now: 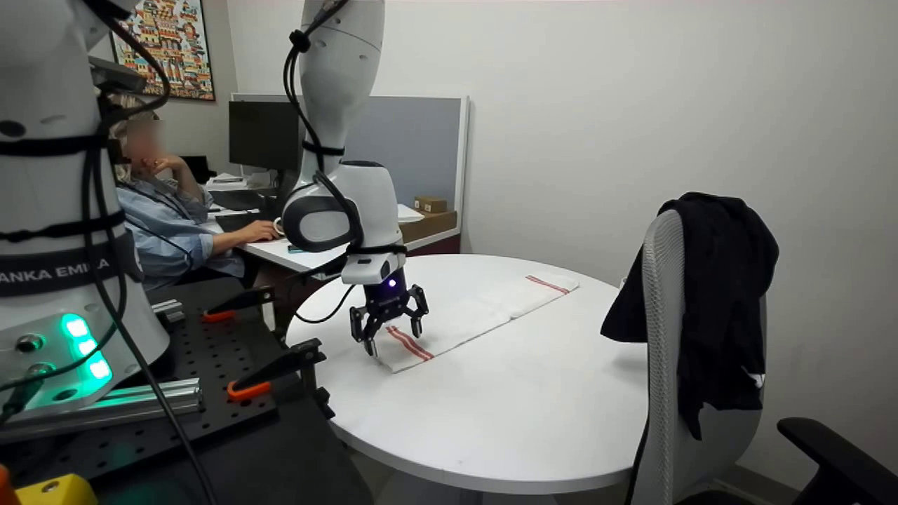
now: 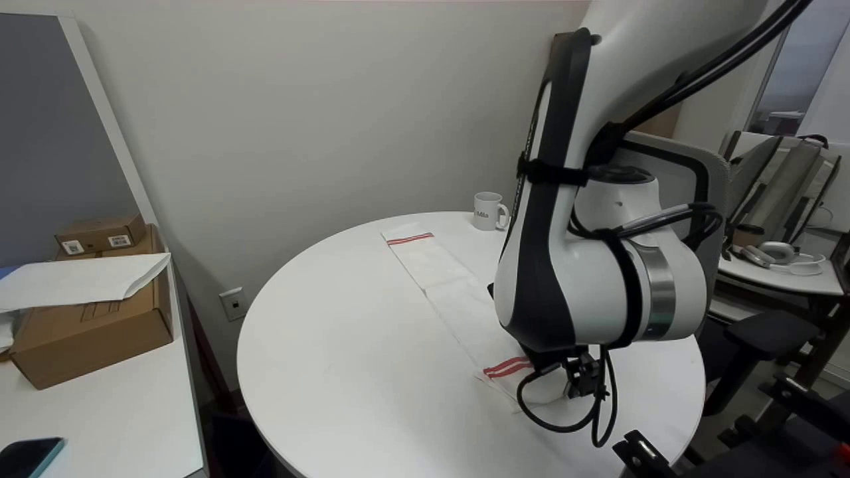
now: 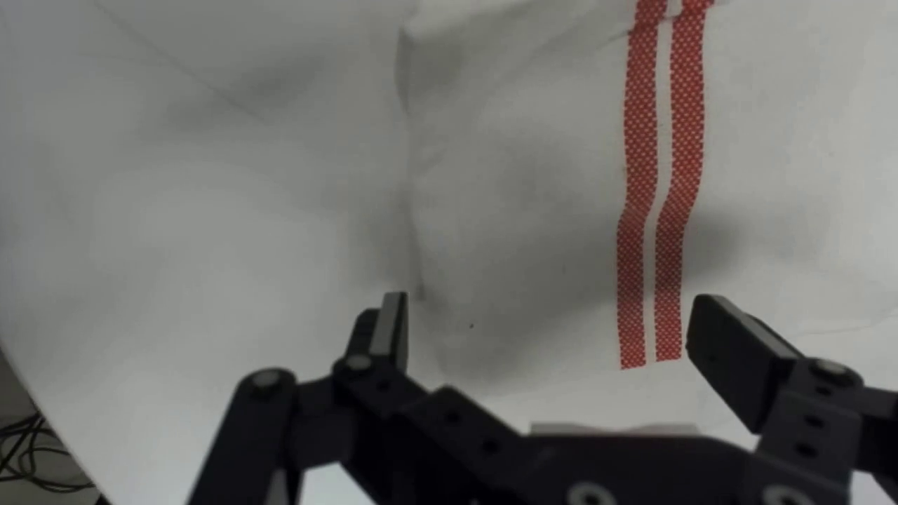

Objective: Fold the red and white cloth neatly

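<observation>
Standing at far left in an exterior view: white arm base (image 1: 42, 189), green lights (image 1: 88, 347) lit, black cables strapped along it. Right of that, a person (image 1: 165, 224) seated at a white desk (image 1: 312, 261), face blurred; dark monitor (image 1: 263, 137) above the desk. Nearer the camera, two black clamps (image 1: 277, 369) with orange parts, at the edge of a perforated black plate (image 1: 217, 351).

Next rightward, gripper (image 1: 393, 340), pointing down over the end of the red and white cloth (image 1: 463, 322) nearest the arm base. Jaws wide apart; nothing held. Contact with cloth or table: cannot tell.

Wrist view, left to right: one of the fingers (image 3: 393, 330) just outside the cloth's end edge; then that edge, slightly rumpled; then plain white weave; then two parallel red stripes (image 3: 640, 140), kinked partway along; then the second finger, just beside the stripes.

Cloth itself: long narrow strip, lying on the round white table (image 1: 526, 407), extending away from the gripper. Red striping near both ends, seen in both exterior views. In an exterior view the arm (image 2: 611, 292) hides part of the end under the gripper. Number of layers: cannot tell.

Further along, white mug (image 2: 487, 211) on the table near the cloth's far end, in an exterior view. At right, mesh-backed chair (image 1: 663, 337) beside the table, dark garment (image 1: 729, 294) draped over its backrest.
</observation>
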